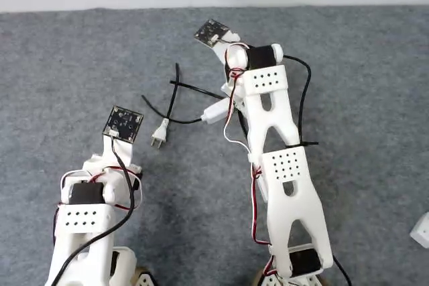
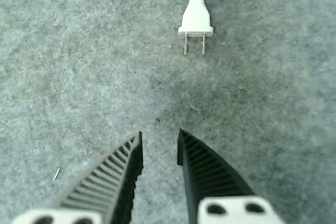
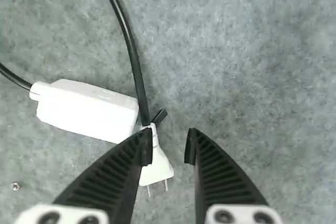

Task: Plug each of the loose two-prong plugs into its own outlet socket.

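Note:
A white two-prong plug on a black cord lies flat on the grey carpet, prongs toward my left gripper, which is open a short way back from it with nothing between its fingers. The same plug lies just ahead of the left arm in the high view. A second white plug lies beside the white outlet block, close to its end. My right gripper hangs open over this plug, one finger partly covering it. The outlet block shows by the right arm.
Black cords loop over the carpet between the arms and run past the outlet block. A small white object sits at the right edge. A tiny screw-like speck lies near the block.

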Robot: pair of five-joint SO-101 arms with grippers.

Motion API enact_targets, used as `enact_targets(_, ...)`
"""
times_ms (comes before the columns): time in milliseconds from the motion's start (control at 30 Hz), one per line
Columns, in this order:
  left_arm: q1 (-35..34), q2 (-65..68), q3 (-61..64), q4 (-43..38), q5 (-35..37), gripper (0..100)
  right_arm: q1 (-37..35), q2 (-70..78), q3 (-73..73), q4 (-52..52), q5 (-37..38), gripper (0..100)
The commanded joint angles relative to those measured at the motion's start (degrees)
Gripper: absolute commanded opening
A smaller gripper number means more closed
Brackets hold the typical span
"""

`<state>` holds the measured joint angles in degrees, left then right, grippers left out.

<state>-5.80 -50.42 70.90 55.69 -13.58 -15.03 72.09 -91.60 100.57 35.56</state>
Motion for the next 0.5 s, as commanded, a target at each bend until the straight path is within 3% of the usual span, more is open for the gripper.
enact_targets(0,0.5,-0.2,-0.4,-1.2,-0.4,11,-0.4,-2.2,1.9,2.7,1.5,11.9)
enact_targets(300,0.5,0.1,-0.5,-1.2,-0.4,11,-1.7,-19.0,25.3,1.5,0.5,11.5)
enact_targets(467,0.5,0.1,-0.5,-1.2,-0.4,11,-0.3,-19.7,29.5,-3.3,2.6,11.6)
